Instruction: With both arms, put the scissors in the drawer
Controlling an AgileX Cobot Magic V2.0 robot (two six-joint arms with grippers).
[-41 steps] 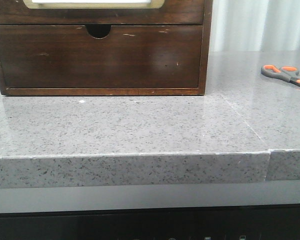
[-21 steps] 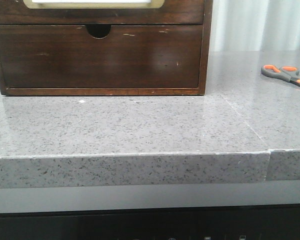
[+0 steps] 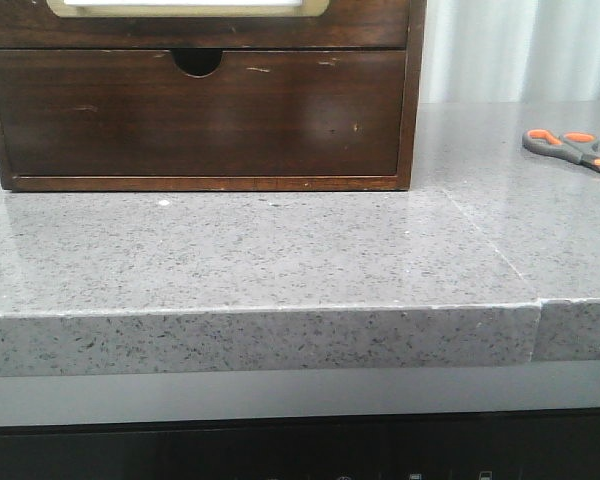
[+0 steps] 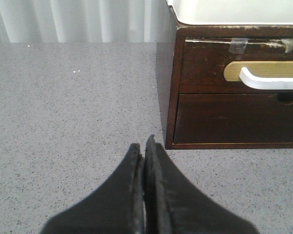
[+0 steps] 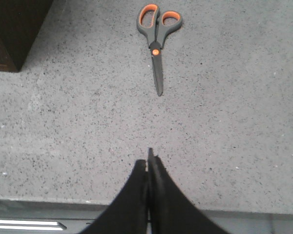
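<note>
Grey-handled scissors [image 5: 157, 39] flat on our speckled counter [image 3: 280, 260], blades aimed back toward our right gripper [image 5: 148, 163], both grippers pressed together, left gripper [image 4: 143, 151] empty.

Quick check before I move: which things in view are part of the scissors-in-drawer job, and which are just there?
Job:
- scissors, lying closed on the counter, untouched
- drawer with the white panel, shut
- left gripper, shut, empty
- right gripper, shut, empty

Just there:
- lower notched drawer
- grey counter
- curtain
</note>
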